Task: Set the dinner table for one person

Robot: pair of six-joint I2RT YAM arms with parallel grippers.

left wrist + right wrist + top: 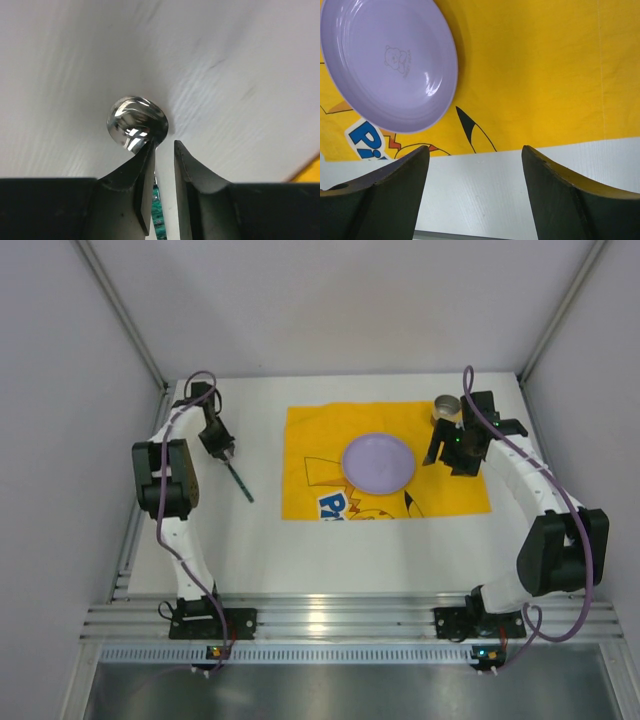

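A spoon [137,122] with a shiny bowl and a dark green handle [242,486] lies on the white dinner table [260,550], left of the yellow cloth [455,490]. My left gripper [164,142] stands over it at the far left [221,447]. Its jaws are drawn in narrowly on the spoon's neck, which rests against the left finger. A lilac plate [378,462] sits in the middle of the cloth. My right gripper [475,150] hangs open and empty over the cloth's right edge [449,456], beside the plate [385,60].
A small metal cup [446,406] stands at the cloth's far right corner, just behind the right gripper. The ribbed aluminium rail [330,620] runs along the near edge by both arm bases. Grey walls close in the table on three sides.
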